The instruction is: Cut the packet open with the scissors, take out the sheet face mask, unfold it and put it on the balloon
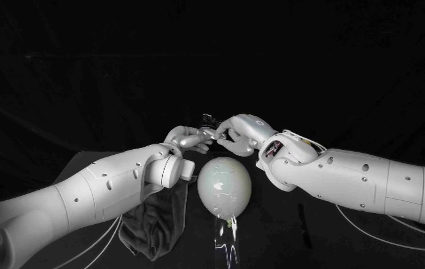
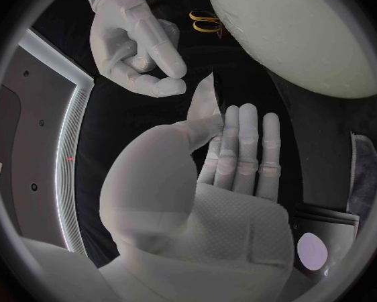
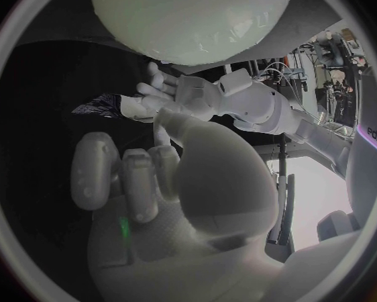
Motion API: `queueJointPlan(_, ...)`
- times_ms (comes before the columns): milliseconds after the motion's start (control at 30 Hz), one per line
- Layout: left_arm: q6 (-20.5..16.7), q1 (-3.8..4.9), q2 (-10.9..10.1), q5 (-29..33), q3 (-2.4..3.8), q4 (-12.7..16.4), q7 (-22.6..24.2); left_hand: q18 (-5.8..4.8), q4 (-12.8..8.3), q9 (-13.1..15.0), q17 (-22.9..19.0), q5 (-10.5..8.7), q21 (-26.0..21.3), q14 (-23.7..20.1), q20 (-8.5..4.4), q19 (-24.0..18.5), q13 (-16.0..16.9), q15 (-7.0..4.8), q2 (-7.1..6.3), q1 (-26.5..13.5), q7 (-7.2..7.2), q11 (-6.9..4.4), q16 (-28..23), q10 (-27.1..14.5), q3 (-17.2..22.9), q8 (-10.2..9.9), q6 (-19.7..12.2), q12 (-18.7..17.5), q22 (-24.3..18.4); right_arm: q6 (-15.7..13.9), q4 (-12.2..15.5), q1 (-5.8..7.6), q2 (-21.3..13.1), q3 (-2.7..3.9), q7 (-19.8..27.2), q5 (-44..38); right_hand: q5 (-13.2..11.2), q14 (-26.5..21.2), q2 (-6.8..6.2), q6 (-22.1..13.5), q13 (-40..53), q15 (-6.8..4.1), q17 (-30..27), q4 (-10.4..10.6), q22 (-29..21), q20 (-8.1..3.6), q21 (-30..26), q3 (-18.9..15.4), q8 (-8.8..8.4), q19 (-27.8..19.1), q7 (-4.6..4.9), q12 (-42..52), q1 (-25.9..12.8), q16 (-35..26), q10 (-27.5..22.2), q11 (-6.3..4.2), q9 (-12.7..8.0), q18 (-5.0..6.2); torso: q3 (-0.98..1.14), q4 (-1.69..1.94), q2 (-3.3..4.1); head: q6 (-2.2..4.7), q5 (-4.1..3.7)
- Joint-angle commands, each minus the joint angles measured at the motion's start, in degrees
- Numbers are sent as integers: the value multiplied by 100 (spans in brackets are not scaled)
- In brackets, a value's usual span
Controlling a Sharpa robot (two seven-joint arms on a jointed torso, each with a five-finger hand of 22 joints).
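Observation:
A pale oval balloon (image 1: 224, 186) (image 2: 298, 33) (image 3: 188, 13) stands on a clear holder on the black table in front of me. Just behind it my two hands meet in the air. My left hand (image 1: 188, 137) (image 2: 231, 161) (image 3: 176, 97) pinches a thin, stiff silvery sheet, the packet (image 2: 205, 107) (image 3: 96, 106) by its look, between thumb and fingers. My right hand (image 1: 237, 131) (image 2: 134, 43) (image 3: 147, 174) has its fingers curled in, thumb against fingertip, close beside the packet's tip with nothing visible in it. Yellow-handled scissors (image 2: 207, 24) lie on the table by the balloon.
A dark cloth (image 1: 155, 226) lies on the table under my left forearm. A clear upright holder stands under the balloon near the table's front edge. A pale panel with a lit strip runs beside my left hand.

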Motion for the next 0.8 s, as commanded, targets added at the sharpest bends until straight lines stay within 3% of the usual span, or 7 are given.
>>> queueJointPlan(33,81,11,-3,-40,7,38,24,96,4,255,3,39,36,-25,3,-54,3,-29,19,-60,50,-24,32,50,34,129,60,-3,8,112,-63,-9,72,2,-576,-454,25,607,6,-54,1076,-16,1492,14,556,7,42,26,-41,48,9,32,-76,20,314,38,-21,-115,-9,-1,4,-22,8)
queueJointPlan(233,107,11,-15,-65,7,79,32,96,1,256,3,39,38,-26,3,-57,3,-29,17,-63,51,-23,33,50,36,129,60,-3,10,236,-158,-17,195,3,-891,-524,30,607,27,-97,1077,2,1492,48,563,20,37,62,-114,43,33,30,-145,20,312,59,-66,-114,-9,0,-10,-49,5)
queueJointPlan(367,103,11,-26,-99,7,114,40,94,-8,261,1,39,54,-31,6,-71,4,-27,20,-81,53,-21,36,46,56,127,55,-5,21,213,-227,-18,247,3,-1038,-518,34,607,35,-283,1052,59,1492,144,545,57,-18,107,-303,3,121,-12,-282,20,283,131,-173,-103,-7,0,-10,-48,6)
queueJointPlan(633,89,11,-51,-305,7,198,82,93,-29,273,0,40,84,-47,9,-97,3,-23,42,-97,54,-17,42,34,99,124,43,-12,42,-22,-301,-19,336,4,-1013,-358,41,607,12,-368,1083,116,1492,200,585,109,23,163,-451,24,192,31,-359,20,301,196,-266,-113,-6,-9,-1,-41,13)
queueJointPlan(800,111,11,-52,-403,7,243,128,92,-83,301,-2,40,142,-71,11,-141,6,-21,51,-109,54,-15,54,29,175,128,38,-12,84,2,-314,-20,395,4,-1004,-316,38,607,9,-390,1078,133,1492,229,584,126,12,179,-499,17,213,22,-391,20,295,215,-299,-110,-4,-11,-8,-44,3)
